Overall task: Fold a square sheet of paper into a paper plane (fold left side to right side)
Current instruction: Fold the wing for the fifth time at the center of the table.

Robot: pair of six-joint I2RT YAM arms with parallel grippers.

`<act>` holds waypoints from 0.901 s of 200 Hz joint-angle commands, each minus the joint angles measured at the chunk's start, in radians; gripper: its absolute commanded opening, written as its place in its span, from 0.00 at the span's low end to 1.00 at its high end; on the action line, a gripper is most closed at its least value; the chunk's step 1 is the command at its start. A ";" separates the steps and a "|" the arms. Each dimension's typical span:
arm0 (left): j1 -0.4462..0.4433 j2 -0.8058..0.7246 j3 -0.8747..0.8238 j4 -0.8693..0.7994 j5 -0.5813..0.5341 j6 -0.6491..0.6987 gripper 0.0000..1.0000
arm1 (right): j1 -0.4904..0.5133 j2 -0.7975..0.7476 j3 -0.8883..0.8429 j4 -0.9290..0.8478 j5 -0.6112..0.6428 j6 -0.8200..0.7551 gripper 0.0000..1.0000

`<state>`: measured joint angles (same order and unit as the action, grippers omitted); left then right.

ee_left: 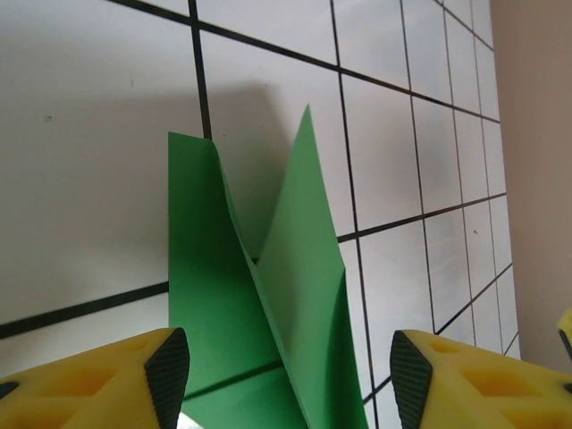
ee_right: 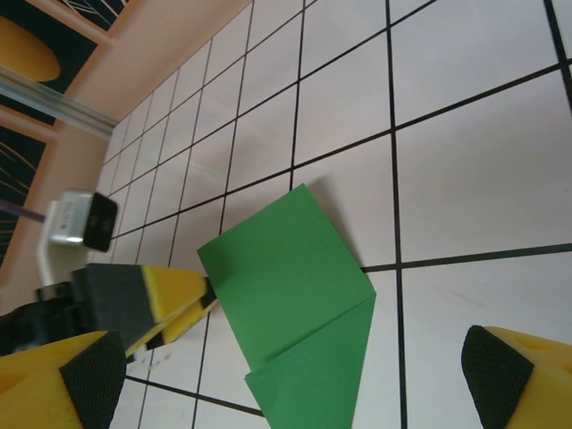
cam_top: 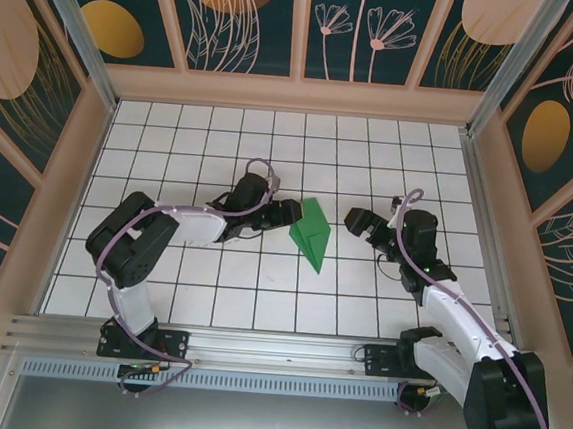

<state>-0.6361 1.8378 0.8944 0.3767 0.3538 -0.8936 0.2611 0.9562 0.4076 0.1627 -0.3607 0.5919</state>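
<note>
As judged from the creases: task partly done, plane not yet finished.
Done: green sheet (cam_top: 311, 232) not a flat square but a narrow, kite-like wedge of overlapping layers, point turned toward the arm bases.
Left to do: probably pressing flat the two flaps standing up in the left wrist view, then further narrowing and wing folds, to judge by the broad blunt far end.
Paper position: on the tiled desk (cam_top: 173, 134), near its middle, between the two hands.
Left hand (cam_top: 289, 213): fingers spread, pinching nothing; low over the desk, reaching in from the left, straddling the far end of the sheet, one fingertip at or against its left edge.
Right hand (cam_top: 358, 221): fingers spread wide, holding nothing; just right of the sheet, apart from it, angled down toward it.
</note>
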 commanded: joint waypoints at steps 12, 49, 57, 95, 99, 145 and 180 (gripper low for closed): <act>0.000 0.067 0.047 0.132 0.054 0.011 0.53 | -0.012 0.011 0.010 0.059 -0.107 -0.011 0.99; 0.004 0.071 0.044 0.150 0.040 0.062 0.21 | -0.034 0.125 0.056 0.006 -0.252 -0.093 0.96; 0.010 0.060 0.033 0.152 0.037 0.076 0.16 | -0.040 0.167 0.068 0.008 -0.298 -0.119 0.91; 0.040 -0.006 -0.053 0.219 0.096 0.125 0.01 | -0.050 0.368 0.134 0.069 -0.469 -0.217 0.70; 0.043 -0.011 -0.062 0.229 0.111 0.129 0.01 | -0.049 0.385 0.141 0.075 -0.477 -0.225 0.69; 0.066 -0.034 -0.121 0.306 0.271 0.163 0.00 | -0.050 0.573 0.195 0.197 -0.537 -0.280 0.65; 0.069 -0.026 -0.147 0.339 0.302 0.159 0.00 | -0.050 0.716 0.226 0.308 -0.608 -0.286 0.62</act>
<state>-0.5739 1.8313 0.7685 0.6456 0.5900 -0.7612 0.2165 1.5993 0.6014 0.3344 -0.8703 0.3454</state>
